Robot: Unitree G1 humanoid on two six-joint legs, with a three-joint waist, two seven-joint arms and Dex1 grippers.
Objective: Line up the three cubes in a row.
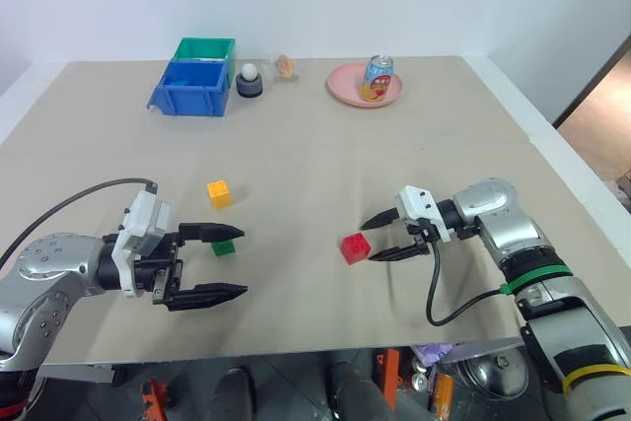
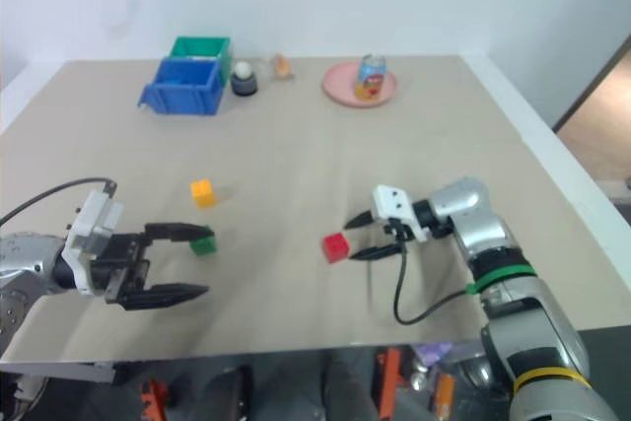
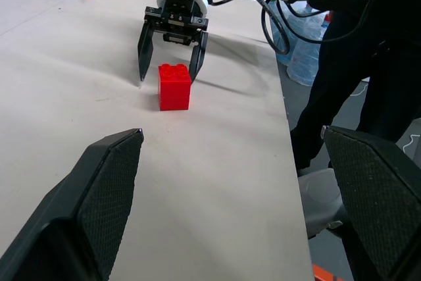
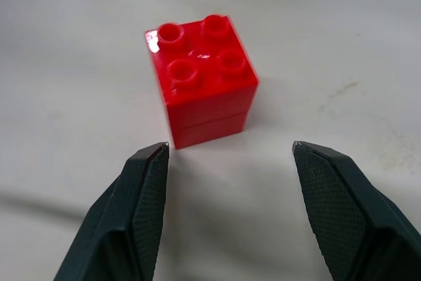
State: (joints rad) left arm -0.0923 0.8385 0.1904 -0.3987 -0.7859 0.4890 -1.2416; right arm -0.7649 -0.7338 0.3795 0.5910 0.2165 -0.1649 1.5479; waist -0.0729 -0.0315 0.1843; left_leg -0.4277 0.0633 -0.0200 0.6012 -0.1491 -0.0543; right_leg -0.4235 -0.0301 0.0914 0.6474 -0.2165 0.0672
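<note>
Three cubes sat on the table (image 1: pixel 296 175). One cube (image 1: pixel 219 193) lay farthest back on the left; a second cube (image 1: pixel 225 247) lay just in front of it, by the back finger of the left gripper (image 1: pixel 229 262). The third cube (image 1: pixel 356 247) stood well to the right, just ahead of the right gripper (image 1: pixel 375 240), untouched. At the far edge stood two bins (image 1: pixel 187 89), one behind the other; right of them, a plate (image 1: pixel 347 89) bearing a can (image 1: pixel 378 77).

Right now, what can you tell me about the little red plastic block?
The little red plastic block is a shiny toy cube with four round studs on top. It stands upright on the beige table, apart from the other cubes. The right gripper is open just behind it, fingers not touching it.
</note>
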